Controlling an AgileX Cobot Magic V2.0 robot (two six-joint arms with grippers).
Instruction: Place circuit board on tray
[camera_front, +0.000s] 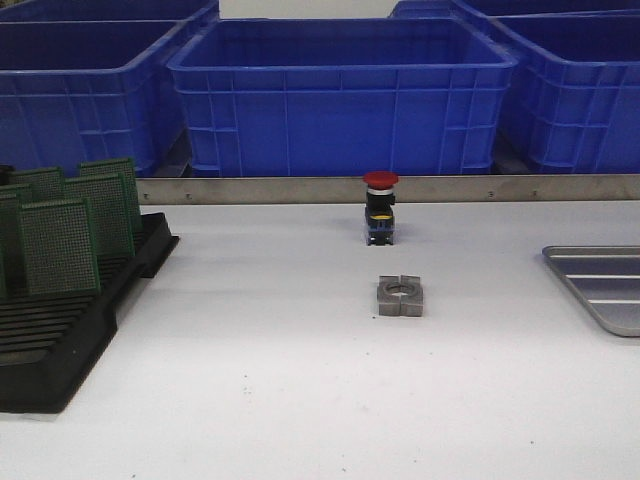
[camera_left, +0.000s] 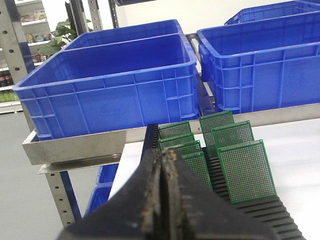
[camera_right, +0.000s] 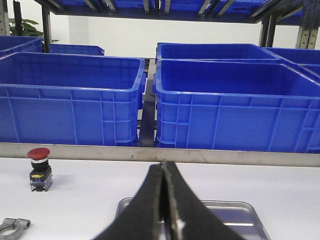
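Observation:
Several green circuit boards (camera_front: 58, 245) stand upright in a black slotted rack (camera_front: 60, 330) at the table's left; they also show in the left wrist view (camera_left: 246, 165). The silver-grey tray (camera_front: 605, 285) lies empty at the right edge, and its rim shows in the right wrist view (camera_right: 240, 206). My left gripper (camera_left: 161, 152) is shut and empty, above and short of the rack. My right gripper (camera_right: 162, 164) is shut and empty, above the tray's near side. Neither arm shows in the front view.
A red-capped push button (camera_front: 381, 207) stands mid-table by the metal rail (camera_front: 400, 188). A grey metal clamp block (camera_front: 401, 296) lies in front of it. Blue plastic bins (camera_front: 340, 95) line the shelf behind the rail.

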